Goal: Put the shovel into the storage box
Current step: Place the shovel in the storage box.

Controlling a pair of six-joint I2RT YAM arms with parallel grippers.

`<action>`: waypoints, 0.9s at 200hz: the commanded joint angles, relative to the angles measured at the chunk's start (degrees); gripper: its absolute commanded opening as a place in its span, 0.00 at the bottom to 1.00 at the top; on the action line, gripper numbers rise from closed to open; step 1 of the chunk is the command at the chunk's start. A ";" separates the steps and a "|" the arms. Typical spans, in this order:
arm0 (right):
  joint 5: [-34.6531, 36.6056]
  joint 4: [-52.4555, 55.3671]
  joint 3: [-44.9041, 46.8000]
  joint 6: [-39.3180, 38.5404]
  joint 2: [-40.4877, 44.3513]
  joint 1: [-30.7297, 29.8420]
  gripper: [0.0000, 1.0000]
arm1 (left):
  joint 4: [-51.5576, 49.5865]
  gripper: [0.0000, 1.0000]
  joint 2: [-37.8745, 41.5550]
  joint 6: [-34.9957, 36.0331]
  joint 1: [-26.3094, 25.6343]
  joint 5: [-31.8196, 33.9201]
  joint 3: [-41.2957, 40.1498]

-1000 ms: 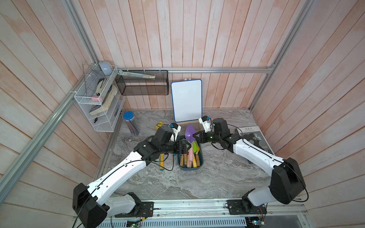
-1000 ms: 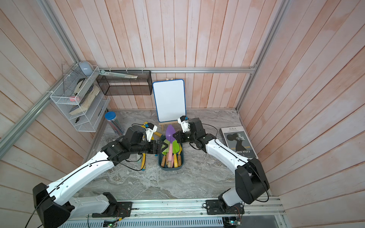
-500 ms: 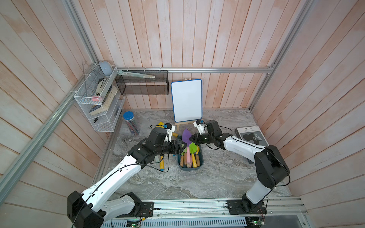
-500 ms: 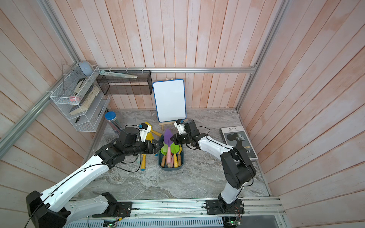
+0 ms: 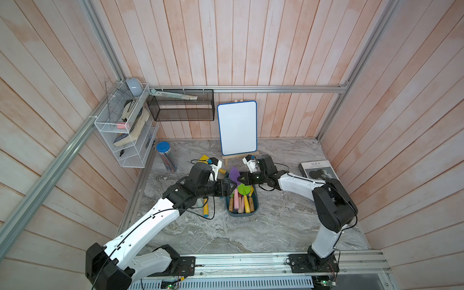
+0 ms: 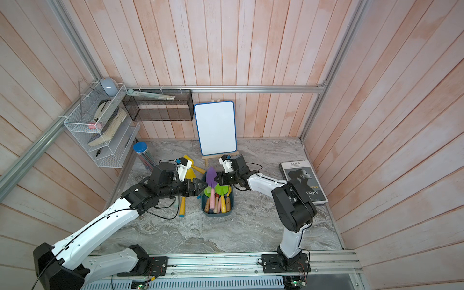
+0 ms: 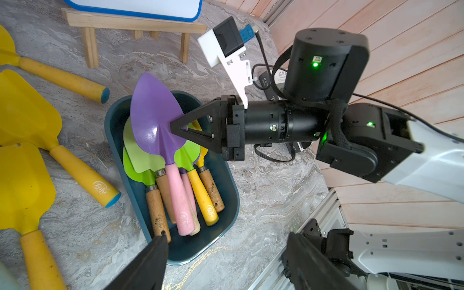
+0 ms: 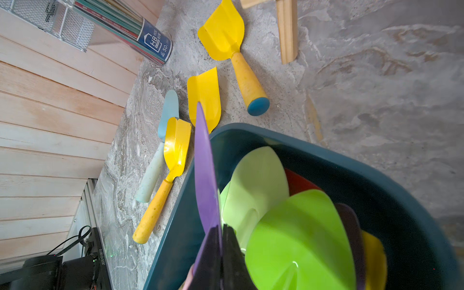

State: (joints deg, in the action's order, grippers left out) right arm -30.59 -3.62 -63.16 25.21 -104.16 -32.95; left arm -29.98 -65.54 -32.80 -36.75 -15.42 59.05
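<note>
**Purple shovel pinched over the storage box**

The right hand (image 7: 173, 124) is pressed together on the edge of the blade of the purple shovel (image 7: 153, 113), close to where the blade narrows to its neck. The right wrist view shows this blade (image 8: 204, 163) edge-on between the two fingers. The shovel's pink handle (image 7: 179, 200) lies inside the storage box (image 7: 198, 247), on top of the other shovels there. Its blade is tilted up over the end of the box nearest the whiteboard (image 5: 237, 128). Beneath it in the box lie green-bladed shovels (image 7: 140, 155) with wooden and yellow handles.

The left hand (image 5: 231, 188) is spread and holds nothing. It hovers at the long side of the box opposite the right hand. Three yellow shovels (image 7: 27, 113) lie on the counter (image 5: 276, 226) just beside the box on that same side. A pale blue shovel (image 8: 167, 110) lies beyond them. A book (image 5: 317, 170) lies well apart from the box on the right arm's side.
</note>
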 commanded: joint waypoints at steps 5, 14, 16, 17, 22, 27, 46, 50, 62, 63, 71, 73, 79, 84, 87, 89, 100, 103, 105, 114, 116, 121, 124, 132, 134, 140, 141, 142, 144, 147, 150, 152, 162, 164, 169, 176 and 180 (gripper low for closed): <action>-0.88 -1.57 -0.68 0.41 -2.20 -1.12 0.00 | 1.32 0.80 0.85 0.01 0.38 -0.71 -0.80; -0.82 -1.81 -0.44 0.53 -2.60 -1.27 0.00 | 1.24 0.80 0.87 0.01 0.41 -0.72 -0.77; -0.84 -1.83 -0.40 0.58 -2.77 -1.31 0.00 | 1.24 0.80 0.86 0.08 0.44 -0.74 -0.77; -0.81 -1.92 -0.35 0.56 -2.79 -1.32 0.00 | 1.24 0.80 0.85 0.09 0.45 -0.70 -0.77; -0.78 -2.06 -0.19 0.63 -2.96 -1.28 0.00 | 1.17 0.80 0.81 0.10 0.45 -0.67 -0.71; -0.83 -2.18 -0.08 0.69 -3.11 -1.39 0.00 | 1.15 0.80 0.78 0.10 0.45 -0.75 -0.69; -0.52 -2.22 0.39 0.66 -3.51 -1.41 0.00 | 1.07 0.80 0.71 0.13 0.42 -0.78 -0.66; -0.39 -2.22 0.49 0.63 -3.57 -1.40 0.00 | 1.06 0.80 0.73 0.15 0.45 -0.81 -0.63; -0.13 -2.23 0.66 0.64 -3.76 -1.37 0.00 | 1.09 0.80 0.60 0.19 0.39 -0.84 -0.61; -0.15 -2.16 0.66 0.63 -3.76 -1.39 0.00 | 1.08 0.80 0.59 0.19 0.38 -0.84 -0.60; 0.00 -2.15 0.75 0.63 -3.93 -1.37 0.00 | 1.15 0.80 0.59 0.17 0.45 -0.91 -0.61; -0.02 -2.15 0.71 0.63 -4.01 -1.40 0.00 | 1.15 0.80 0.59 0.16 0.39 -0.97 -0.60; 0.08 -2.13 0.75 0.63 -4.19 -1.42 0.00 | 1.15 0.80 0.57 0.19 0.50 -1.01 -0.63; 0.17 -2.03 0.75 0.63 -4.36 -1.39 0.00 | 1.15 0.80 0.42 0.12 0.44 -1.01 -0.58; 0.24 -1.93 0.73 0.64 -4.45 -1.40 0.00 | 1.15 0.80 0.38 0.10 0.50 -0.96 -0.64; 0.26 -1.88 0.77 0.67 -4.58 -1.37 0.00 | 1.15 0.80 0.38 0.10 0.44 -1.02 -0.68; 0.71 -1.56 0.62 0.55 -4.94 -1.40 0.00 | 1.16 0.80 0.28 0.10 0.50 -1.11 -0.65; 0.78 -1.47 0.58 0.54 -5.06 -1.41 0.00 | 1.15 0.80 0.16 0.10 0.45 -1.10 -0.69; 0.84 -1.41 0.51 0.54 -5.19 -1.42 0.00 | 1.15 0.80 0.15 0.10 0.45 -1.17 -0.69; 1.07 -1.06 0.33 0.51 -5.56 -1.41 0.00 | 1.06 0.80 0.06 0.01 0.46 -1.19 -0.70; 1.13 -0.98 0.32 0.40 -5.65 -1.30 0.00 | 1.06 0.80 0.04 0.01 0.46 -1.17 -0.69; 1.29 -0.75 0.16 0.37 -5.91 -1.34 0.00 | 1.06 0.80 0.02 -0.07 0.45 -1.14 -0.72; 1.37 -0.59 0.14 0.32 -6.03 -1.33 0.00 | 1.02 0.80 -0.09 -0.07 0.53 -1.18 -0.69; 1.52 -0.22 -0.19 0.29 -6.38 -1.33 0.00 | 0.97 0.80 -0.19 -0.20 0.46 -1.19 -0.67; 1.57 -0.13 -0.21 0.21 -6.44 -1.39 0.00 | 0.93 0.80 -0.20 -0.17 0.46 -1.19 -0.62; 1.65 0.21 -0.39 0.11 -6.62 -1.25 0.00 | 0.81 0.80 -0.29 -0.16 0.47 -1.08 -0.69; 1.66 0.29 -0.39 0.06 -6.65 -1.29 0.00 | 0.80 0.80 -0.38 -0.16 0.50 -1.09 -0.69; 1.67 0.33 -0.48 0.04 -6.66 -1.31 0.00 | 0.80 0.80 -0.38 -0.16 0.48 -1.05 -0.64; 1.61 0.40 -0.52 -0.03 -6.73 -1.32 0.00 | 0.73 0.80 -0.38 -0.23 0.53 -1.09 -0.61; 1.66 0.64 -0.56 -0.04 -6.82 -1.33 0.00 | 0.67 0.80 -0.47 -0.25 0.53 -0.99 -0.60; 1.68 0.77 -0.75 -0.13 -6.89 -1.32 0.00 | 0.56 0.80 -0.53 -0.29 0.50 -0.89 -0.60; 1.81 0.88 -0.79 -0.15 -6.92 -1.33 0.00 | 0.54 0.80 -0.59 -0.26 0.51 -0.87 -0.60; 1.94 1.52 -1.12 -0.40 -7.09 -1.33 0.00 | 0.15 0.80 -0.88 -0.34 0.54 -0.60 -0.49; 2.00 1.69 -1.21 -0.46 -7.10 -1.31 0.00 | 0.04 0.80 -0.92 -0.27 0.54 -0.58 -0.50; 2.07 2.12 -1.41 -0.57 -7.19 -1.32 0.00 | -0.21 0.80 -1.12 -0.33 0.54 -0.42 -0.35; 2.28 2.63 -1.61 -0.68 -7.20 -1.33 0.00 | -0.47 0.80 -1.38 -0.34 0.50 -0.33 -0.22; 2.43 2.80 -1.75 -0.75 -7.15 -1.33 0.00 | -0.63 0.80 -1.58 -0.34 0.52 -0.16 -0.16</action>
State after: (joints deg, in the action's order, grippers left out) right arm -29.85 -3.68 -63.92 25.34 -108.99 -34.13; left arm -30.06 -66.00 -32.80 -36.64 -16.03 59.00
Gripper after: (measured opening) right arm 0.081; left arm 0.798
